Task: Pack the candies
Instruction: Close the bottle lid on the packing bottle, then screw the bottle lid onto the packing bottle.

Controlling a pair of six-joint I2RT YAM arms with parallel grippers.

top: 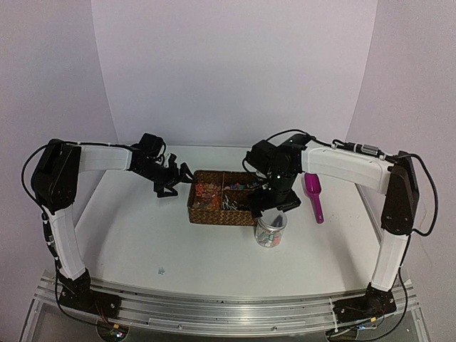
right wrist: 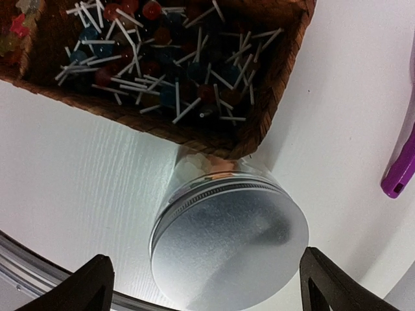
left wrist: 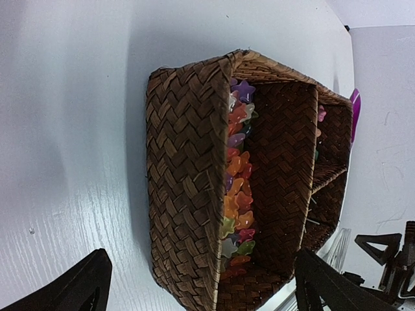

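A clear glass jar (top: 271, 230) with a silver screw lid (right wrist: 230, 249) stands just in front of the wicker basket (top: 221, 196). The candies (top: 268, 236), small pink, white and pale ones, show through its glass (right wrist: 209, 170). My right gripper (right wrist: 207, 288) hovers over the lid, open, one finger on each side of it and nothing held. In the top view this right gripper (top: 273, 205) sits directly above the jar. My left gripper (left wrist: 204, 291) is open at the basket's left end (left wrist: 185, 188), where star-shaped sweets (left wrist: 237, 194) fill one compartment.
White-sticked lollipops (right wrist: 162, 71) fill the basket's right compartment. A magenta scoop (top: 314, 194) lies on the table to the right of the basket; its handle (right wrist: 401, 172) shows at the right wrist view's edge. A metal rail (top: 214, 306) runs along the near table edge.
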